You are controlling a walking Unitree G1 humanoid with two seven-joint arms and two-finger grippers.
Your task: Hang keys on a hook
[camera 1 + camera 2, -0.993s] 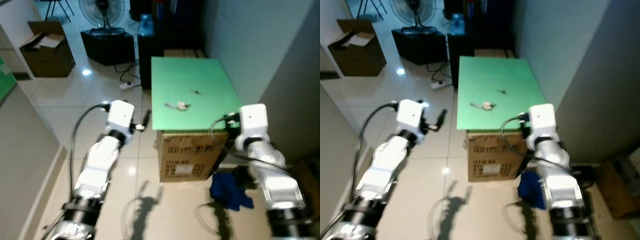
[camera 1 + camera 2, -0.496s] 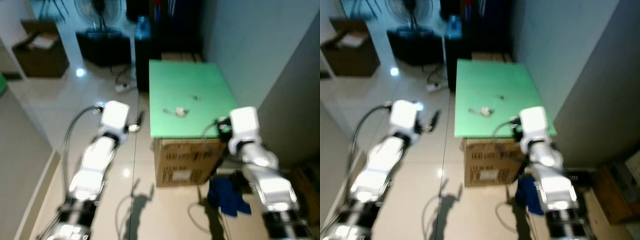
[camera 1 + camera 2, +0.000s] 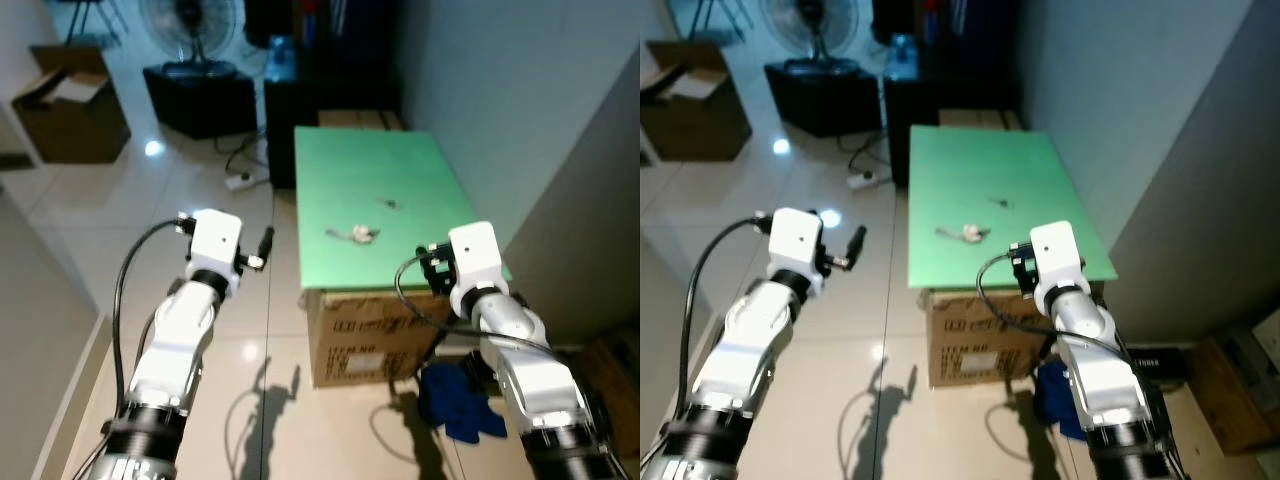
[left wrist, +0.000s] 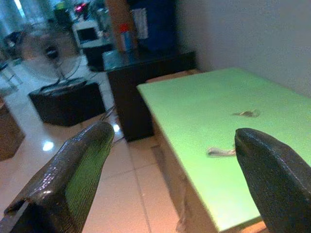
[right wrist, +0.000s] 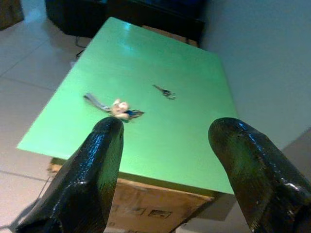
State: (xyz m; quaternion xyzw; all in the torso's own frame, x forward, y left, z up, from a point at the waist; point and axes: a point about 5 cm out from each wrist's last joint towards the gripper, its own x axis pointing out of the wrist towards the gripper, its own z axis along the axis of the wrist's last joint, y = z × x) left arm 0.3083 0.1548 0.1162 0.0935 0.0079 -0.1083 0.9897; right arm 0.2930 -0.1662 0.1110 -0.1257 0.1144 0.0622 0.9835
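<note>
Green board on a cardboard box, two small things lying on it.

Ahead of me a flat green board (image 3: 385,200) sits on top of a brown cardboard box (image 3: 365,335), which stands on the glossy pale tiled floor (image 3: 90,240) close to the grey wall on the right. The board overhangs the box at the near edge. On the board, towards its near left part, lies a bunch of keys (image 5: 114,108) with a light strap and a small pale charm. A smaller dark key (image 5: 164,91) lies apart from it, farther away and slightly right, near the middle. On the floor by the box's near right corner lies a crumpled blue cloth (image 3: 455,400).
</note>
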